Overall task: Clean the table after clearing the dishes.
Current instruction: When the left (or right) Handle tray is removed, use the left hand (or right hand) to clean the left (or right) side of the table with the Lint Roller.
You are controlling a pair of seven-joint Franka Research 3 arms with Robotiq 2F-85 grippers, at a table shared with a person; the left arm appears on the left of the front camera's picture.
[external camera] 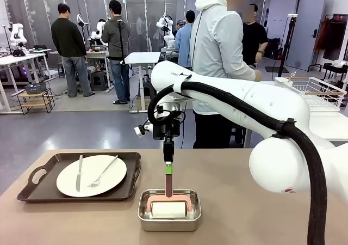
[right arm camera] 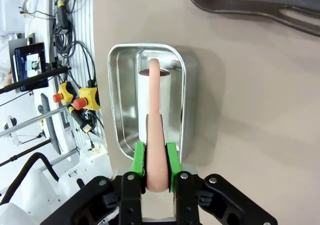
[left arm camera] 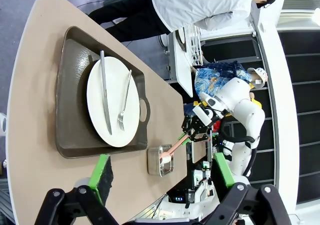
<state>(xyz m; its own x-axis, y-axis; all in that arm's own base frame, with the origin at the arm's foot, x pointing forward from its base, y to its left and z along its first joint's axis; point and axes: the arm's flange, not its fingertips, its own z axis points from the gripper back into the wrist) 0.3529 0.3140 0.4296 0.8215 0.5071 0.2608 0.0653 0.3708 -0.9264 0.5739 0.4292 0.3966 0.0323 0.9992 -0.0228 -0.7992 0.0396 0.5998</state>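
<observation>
- Right fingers [right arm camera: 139, 162] clamp the pink roller handle [right arm camera: 155, 130], its roll sitting in the steel pan [right arm camera: 114, 85] ahead.
- Left fingers [left arm camera: 100, 177] wide, empty; tray [left arm camera: 72, 85] with plate [left arm camera: 112, 130] beyond their tips.

Bright, even ceiling light, soft shadows on the table [external camera: 228, 212]. The steel pan [right arm camera: 122, 100] glints. Wrist views bow outward.

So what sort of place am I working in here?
Most likely a robotics lab with a staged dining scene: red-and-yellow emergency-stop buttons and bundled cables beside the table, workbenches across an open floor, and a plate on a tray.
</observation>
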